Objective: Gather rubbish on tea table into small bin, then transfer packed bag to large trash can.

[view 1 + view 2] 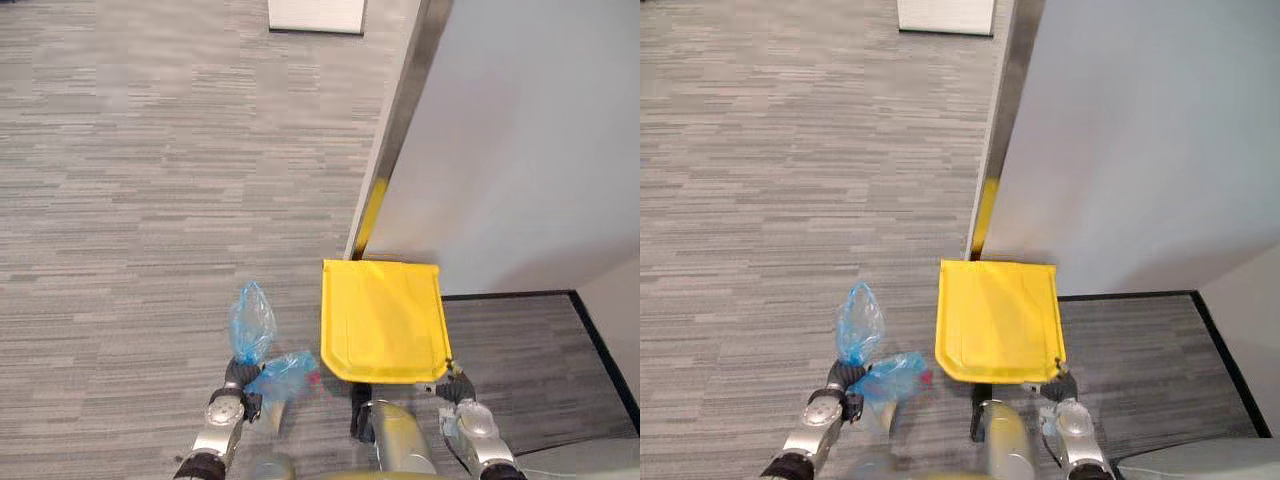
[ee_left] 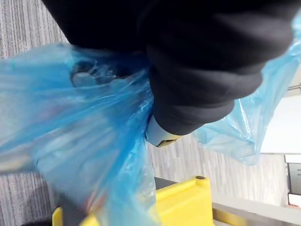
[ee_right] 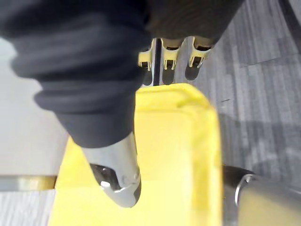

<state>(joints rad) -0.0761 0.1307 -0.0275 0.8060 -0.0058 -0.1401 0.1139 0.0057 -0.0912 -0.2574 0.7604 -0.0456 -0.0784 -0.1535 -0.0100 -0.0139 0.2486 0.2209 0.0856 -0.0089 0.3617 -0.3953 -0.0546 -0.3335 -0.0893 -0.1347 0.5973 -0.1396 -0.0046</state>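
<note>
Blue translucent plastic rubbish bag [image 1: 262,350] hangs from the left hand [image 1: 232,400], just beside the large trash can's flat yellow lid [image 1: 380,320]. The lid looks closed, so gathering seems done and the drop remains. Grey striped carpet floor [image 1: 150,200] lies open to the left, while a white wall [image 1: 520,140] crowds the can's far side.

Left wrist view: the fingers grip the bag's bunched plastic.

Right wrist view: the right hand [image 3: 117,174] reaches over the lid, its fingers [image 3: 162,61] straight past the edge, holding nothing.
</note>
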